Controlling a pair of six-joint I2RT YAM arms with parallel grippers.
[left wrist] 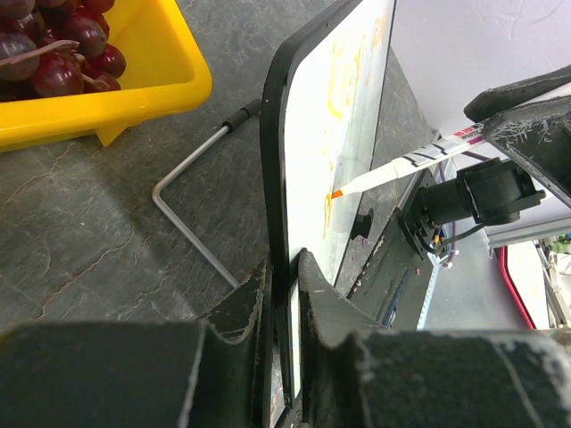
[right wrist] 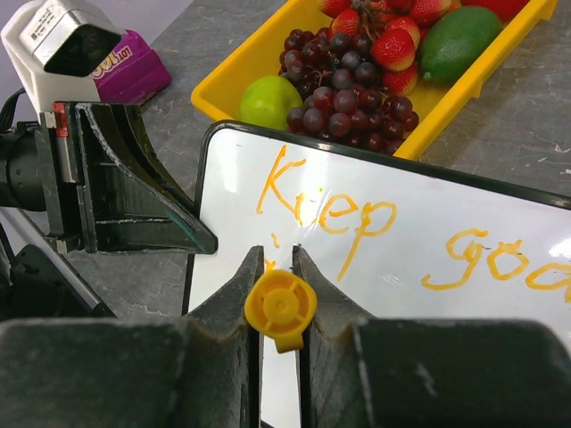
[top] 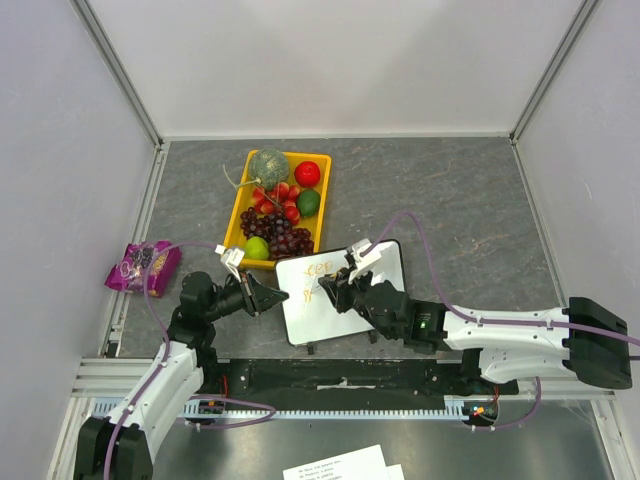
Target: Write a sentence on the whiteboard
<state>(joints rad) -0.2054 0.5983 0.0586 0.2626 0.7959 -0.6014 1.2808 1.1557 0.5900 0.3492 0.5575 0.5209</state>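
Pinched at one edge by the left jaws, the glossy white whiteboard (top: 300, 318), propped on the grey table (top: 450, 200) just beside the yellow fruit tray (top: 236, 210), may twist if the white-barrelled marker (left wrist: 401, 165) clamped in the right jaws presses hard (smearing the orange sentence (right wrist: 330, 212)); its long axis runs left-right, face tilted nearward.

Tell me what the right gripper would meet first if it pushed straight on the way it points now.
The whiteboard: the right gripper points at its face just below "Keep", and the marker it holds seems to touch it with its tip. Depth is unclear.
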